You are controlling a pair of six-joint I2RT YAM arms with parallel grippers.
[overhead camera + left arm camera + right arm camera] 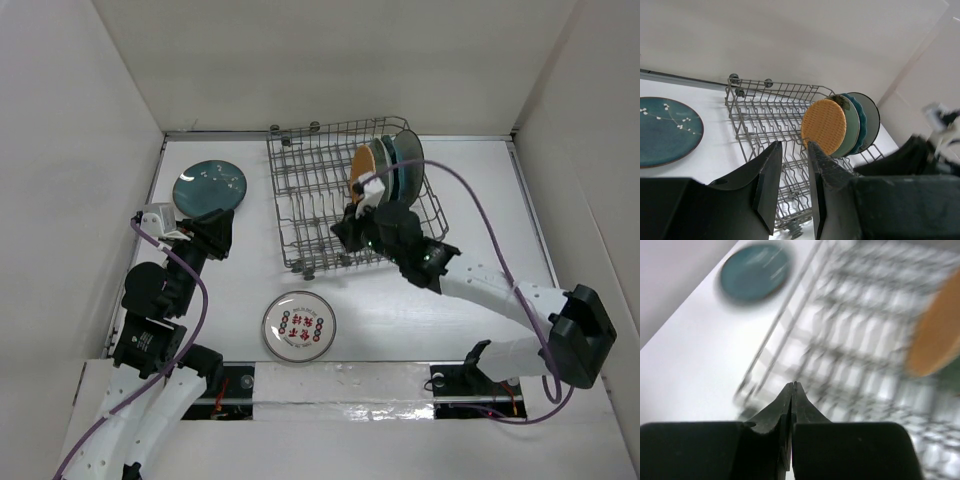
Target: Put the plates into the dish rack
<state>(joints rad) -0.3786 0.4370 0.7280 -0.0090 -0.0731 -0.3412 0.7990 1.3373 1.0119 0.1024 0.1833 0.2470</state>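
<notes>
The grey wire dish rack [320, 200] holds several plates upright at its right end: tan-orange woven [362, 168], pale green [383, 160], teal scalloped [397, 170] and beige-grey [410, 150]. The dark teal speckled plate [209, 186] lies flat on the table left of the rack. The white plate with red-green pattern [298, 326] lies flat in front of the rack. My left gripper [222, 234] is open and empty, high above the table. My right gripper [343, 232] is shut and empty over the rack's near part. The right wrist view is blurred.
White walls enclose the table on the left, back and right. In the left wrist view the rack [770, 107] and the tan-orange plate [824, 125] lie ahead of the gripper [792, 146], with the dark teal plate [665, 131] at the left.
</notes>
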